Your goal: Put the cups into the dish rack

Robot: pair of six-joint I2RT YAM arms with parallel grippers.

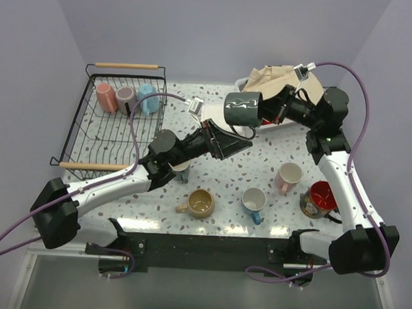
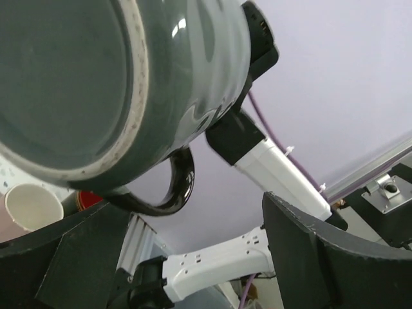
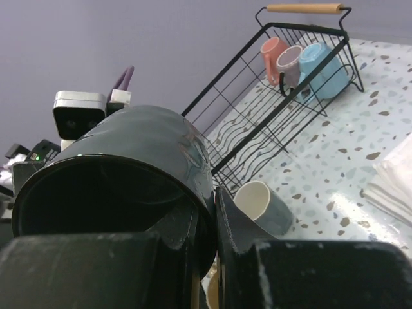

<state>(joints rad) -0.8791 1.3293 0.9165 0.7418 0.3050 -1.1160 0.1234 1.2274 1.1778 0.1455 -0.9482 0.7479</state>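
Note:
My right gripper (image 1: pixel 268 111) is shut on the rim of a dark grey-green mug (image 1: pixel 243 108), one finger (image 3: pixel 241 222) outside and one inside, and holds it on its side in the air. The mug takes up much of the left half of the right wrist view (image 3: pixel 129 161). My left gripper (image 1: pixel 233 136) is open and empty just below the mug; in the left wrist view the mug's base (image 2: pixel 71 84) and handle (image 2: pixel 175 187) hang above its spread fingers (image 2: pixel 322 257). The black wire dish rack (image 1: pixel 91 132) stands far left holding pink (image 1: pixel 104 96), mauve (image 1: pixel 125 95) and light blue (image 1: pixel 147 97) cups.
On the table lie a grey-blue mug (image 1: pixel 181 170) under the left arm, a tan mug (image 1: pixel 200 203), a white mug with a blue handle (image 1: pixel 254 199), a pale pink mug (image 1: pixel 288 177) and a dark mug with a red inside (image 1: pixel 319 198). A white tub with beige cloth (image 1: pixel 274 77) stands far right.

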